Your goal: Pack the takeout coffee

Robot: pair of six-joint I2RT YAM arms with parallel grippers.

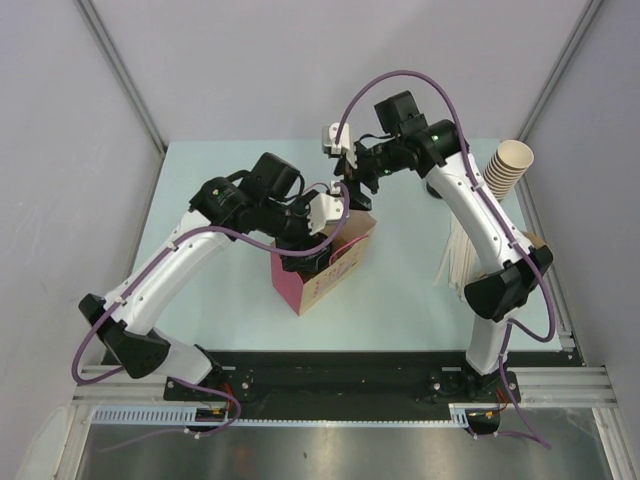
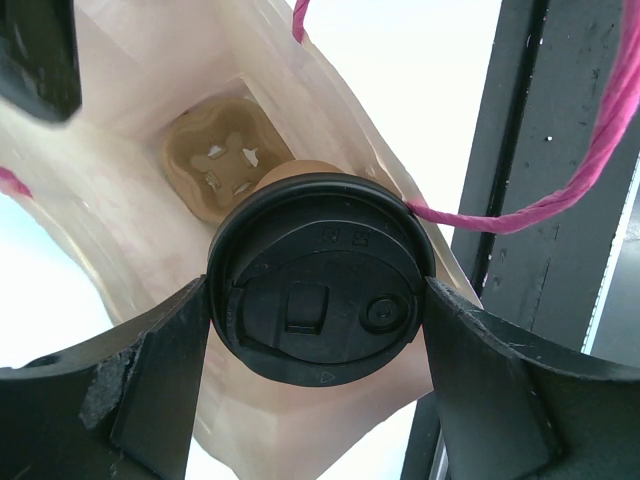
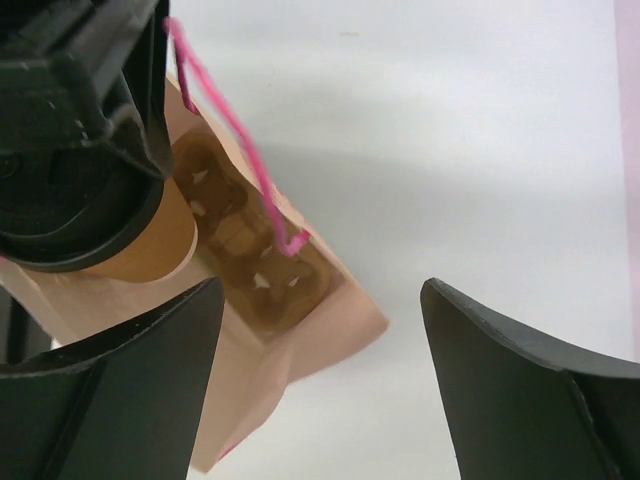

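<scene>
The takeout coffee (image 2: 320, 295) is gripped by the left gripper (image 2: 318, 305): the two dark fingers (image 2: 150, 400) are pressed against opposite sides of the black lid, and the cup is held upright at the open mouth of the paper bag (image 2: 130, 210). In the right wrist view the tan cup body is seen over the bag's opening rather than down inside it. How far its base has passed the rim cannot be told.

A moulded-pulp cup carrier (image 2: 215, 165) is seen lying on the bottom of the bag, and its wells appear unoccupied. The cup is held over part of it in the left wrist view. One pink cord handle (image 2: 520, 210) is draped outwards past the lid.

The right gripper (image 3: 322, 300) is held just beyond the bag with its fingers spread apart. Nothing is between them, and the bag is not touched by them.

The task is judged to be well advanced but not finished: the cup is picked up and brought to the bag, and the carrier is already inside. What is left, it is judged, is for the cup to be lowered into a well of the carrier, released, and the left arm lifted clear of the handles.

A stack of lidless cups (image 1: 510, 165) stands untouched at the far right of the table (image 1: 420, 300).
</scene>
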